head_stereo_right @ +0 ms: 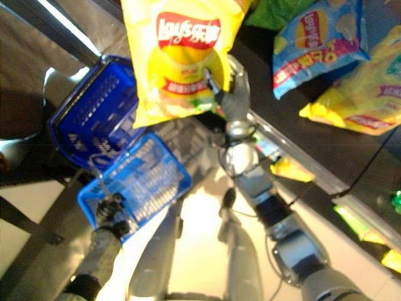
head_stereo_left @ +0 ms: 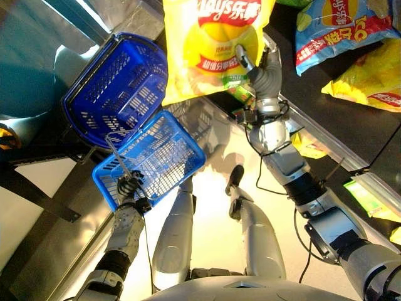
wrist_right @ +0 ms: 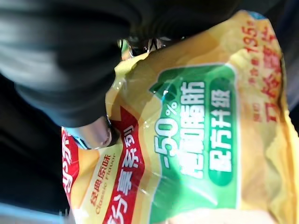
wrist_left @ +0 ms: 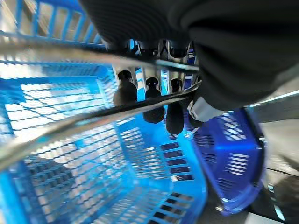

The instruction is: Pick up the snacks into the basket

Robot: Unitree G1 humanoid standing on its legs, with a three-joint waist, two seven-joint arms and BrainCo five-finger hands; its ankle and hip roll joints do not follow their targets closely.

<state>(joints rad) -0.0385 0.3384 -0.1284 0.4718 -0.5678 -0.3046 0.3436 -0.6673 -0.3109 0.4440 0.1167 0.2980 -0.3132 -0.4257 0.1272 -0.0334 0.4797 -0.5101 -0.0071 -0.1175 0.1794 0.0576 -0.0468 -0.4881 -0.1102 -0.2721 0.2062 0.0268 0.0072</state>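
Two baskets in view: light blue basket (head_stereo_left: 164, 157) hangs by its wire handle (wrist_left: 93, 119), left hand (head_stereo_left: 128, 186) curled round it (darker basket (head_stereo_left: 119, 84) just beside). Right hand (head_stereo_left: 260, 69) pinches yellow chip bag (head_stereo_left: 210, 44), held above the baskets.

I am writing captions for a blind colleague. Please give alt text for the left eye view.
The robot's right hand holds up a large yellow chip bag, while its left hand grips the wire handle of a light blue basket. A darker blue basket sits beside it; more snack bags lie on the dark shelf.
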